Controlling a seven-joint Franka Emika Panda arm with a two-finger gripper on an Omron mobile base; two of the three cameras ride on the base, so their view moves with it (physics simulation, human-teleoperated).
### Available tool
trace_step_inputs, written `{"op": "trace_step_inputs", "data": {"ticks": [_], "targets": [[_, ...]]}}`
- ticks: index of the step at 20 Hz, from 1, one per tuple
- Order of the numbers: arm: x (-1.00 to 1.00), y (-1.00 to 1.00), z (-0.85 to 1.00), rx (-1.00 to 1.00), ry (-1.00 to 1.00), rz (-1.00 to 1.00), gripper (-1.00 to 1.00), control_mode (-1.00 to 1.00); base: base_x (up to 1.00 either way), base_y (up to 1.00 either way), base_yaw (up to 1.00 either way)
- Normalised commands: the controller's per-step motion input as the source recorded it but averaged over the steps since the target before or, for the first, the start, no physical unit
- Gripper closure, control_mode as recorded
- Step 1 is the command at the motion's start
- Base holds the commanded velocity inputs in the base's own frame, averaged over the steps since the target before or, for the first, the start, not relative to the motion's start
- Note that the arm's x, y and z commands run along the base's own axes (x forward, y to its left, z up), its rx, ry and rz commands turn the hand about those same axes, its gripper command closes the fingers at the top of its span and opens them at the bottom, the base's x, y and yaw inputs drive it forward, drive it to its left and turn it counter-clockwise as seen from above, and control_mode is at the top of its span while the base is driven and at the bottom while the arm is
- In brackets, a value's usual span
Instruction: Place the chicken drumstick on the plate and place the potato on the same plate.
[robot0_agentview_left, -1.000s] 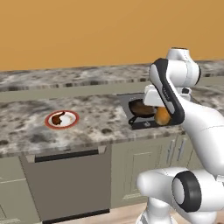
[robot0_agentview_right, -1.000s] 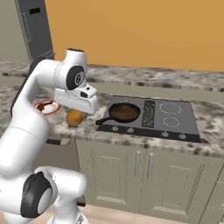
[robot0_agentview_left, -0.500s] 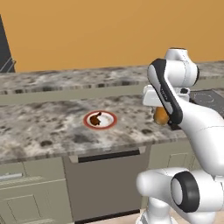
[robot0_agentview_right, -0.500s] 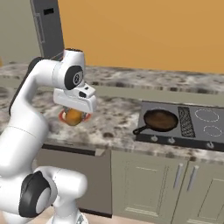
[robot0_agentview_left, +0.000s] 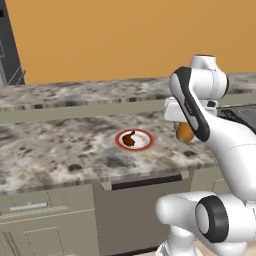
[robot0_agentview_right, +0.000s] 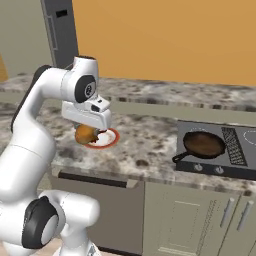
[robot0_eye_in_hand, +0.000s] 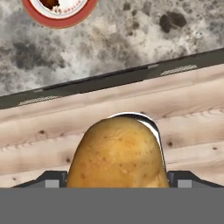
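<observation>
The white red-rimmed plate (robot0_agentview_left: 150, 142) lies on the speckled stone counter, and the dark reddish chicken drumstick (robot0_agentview_left: 129, 140) rests on it. My gripper (robot0_agentview_left: 186, 128) is shut on the tan potato (robot0_agentview_left: 184, 135), held over the floor in front of the counter's edge, to the right of the plate. From the right base view the potato (robot0_agentview_right: 85, 134) hangs just left of and nearer than the plate (robot0_agentview_right: 114, 139). In the hand view the potato (robot0_eye_in_hand: 118, 155) sits large between the fingers, over the floor past the counter edge, with the plate (robot0_eye_in_hand: 65, 22) and drumstick (robot0_eye_in_hand: 49, 3) at the top left.
A black frying pan (robot0_agentview_right: 202, 143) sits on the stovetop (robot0_agentview_right: 240, 150) to the right. A tall dark appliance (robot0_agentview_right: 60, 35) stands at the back left. A dark dishwasher front (robot0_agentview_left: 135, 210) lies under the counter edge (robot0_eye_in_hand: 109, 78), with wooden floor (robot0_eye_in_hand: 188, 113) below.
The whole picture has shifted: the base has driven left, so the plate sits nearer the arm and the stove lies farther right. The gripper still holds the potato.
</observation>
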Motion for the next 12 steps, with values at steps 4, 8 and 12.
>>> {"op": "trace_step_inputs", "data": {"ticks": [4, 8, 12], "targets": [[0.00, 0.00, 0.00, 0.00, 0.00, 0.00, 1.00, 1.00, 0.63, 0.13, 0.02], [0.00, 0.00, 0.00, 0.00, 0.00, 0.00, 1.00, 1.00, 0.74, 0.00, 0.00], [0.00, 0.00, 0.00, 0.00, 0.00, 0.00, 1.00, 1.00, 0.70, 0.00, 0.00]]}}
